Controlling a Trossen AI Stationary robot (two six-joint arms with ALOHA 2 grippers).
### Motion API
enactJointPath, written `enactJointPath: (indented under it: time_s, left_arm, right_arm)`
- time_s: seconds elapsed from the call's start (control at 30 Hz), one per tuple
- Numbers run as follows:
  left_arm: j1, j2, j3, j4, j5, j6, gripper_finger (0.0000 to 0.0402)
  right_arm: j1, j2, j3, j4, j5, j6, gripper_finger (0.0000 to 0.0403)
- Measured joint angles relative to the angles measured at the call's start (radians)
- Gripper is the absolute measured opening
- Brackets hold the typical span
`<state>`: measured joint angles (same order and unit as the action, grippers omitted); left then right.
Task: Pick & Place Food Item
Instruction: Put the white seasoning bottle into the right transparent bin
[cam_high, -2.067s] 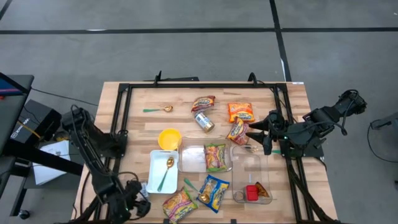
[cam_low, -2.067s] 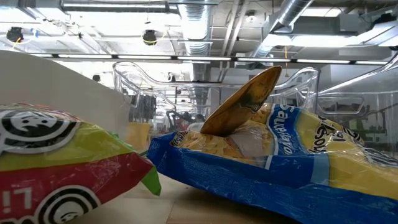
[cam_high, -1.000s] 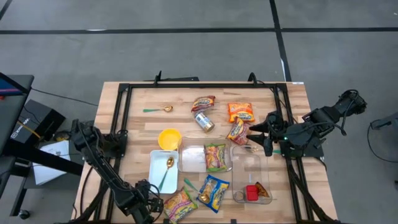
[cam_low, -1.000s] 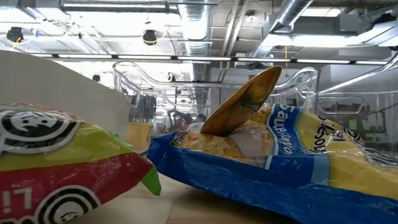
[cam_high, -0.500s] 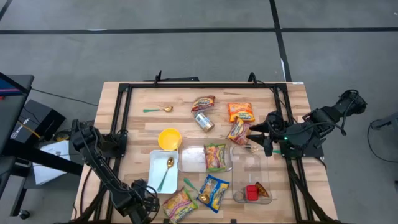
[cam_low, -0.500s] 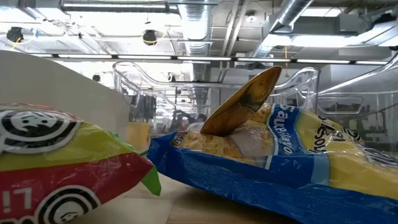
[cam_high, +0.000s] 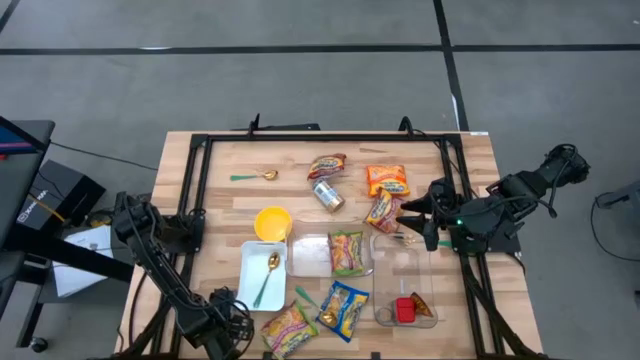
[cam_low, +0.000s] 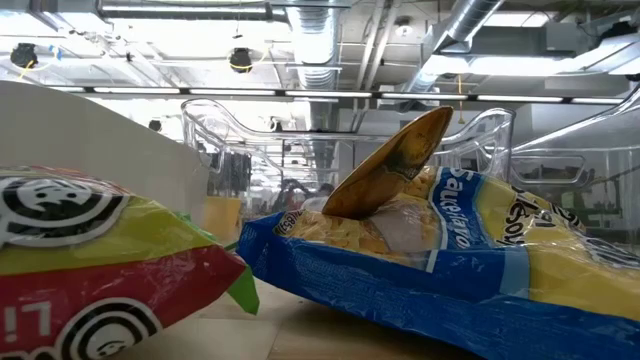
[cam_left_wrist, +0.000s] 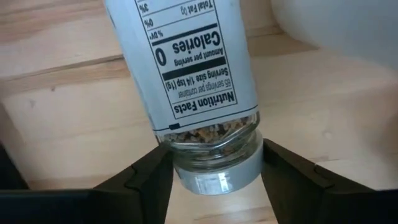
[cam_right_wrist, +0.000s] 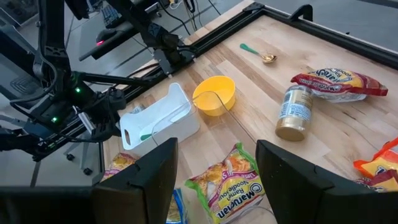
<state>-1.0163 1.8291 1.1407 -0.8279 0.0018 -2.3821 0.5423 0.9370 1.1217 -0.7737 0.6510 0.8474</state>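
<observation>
Your left gripper (cam_left_wrist: 214, 177) sits low at the table's near left corner, its fingers (cam_left_wrist: 146, 180) on either side of a lying spice jar's (cam_left_wrist: 193, 81) cap end, touching or nearly so; you cannot tell whether they grip. Just beside it lies a noodle pack (cam_high: 288, 328), then a blue pack (cam_high: 343, 308) with a gold spoon, and a white tray (cam_high: 262, 275). Farther off, your right gripper (cam_right_wrist: 214, 180) hovers with its fingers apart and empty at the right edge, near an orange pack (cam_high: 386, 180).
</observation>
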Motion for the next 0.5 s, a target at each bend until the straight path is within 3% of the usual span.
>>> enactJointPath:
  time_s: [0.3, 0.5]
  left_arm:
    - [-0.068, -0.071, -0.003, -0.029, 0.021, 0.016, 0.0199]
    - [-0.122, -0.19, -0.003, -0.043, -0.113, 0.072, 0.0199]
  right_arm:
    - [0.0, 0.044, 0.0, 0.002, 0.001, 0.0, 0.021]
    - [0.0, 0.08, 0.0, 0.059, 0.0, -0.019, 0.021]
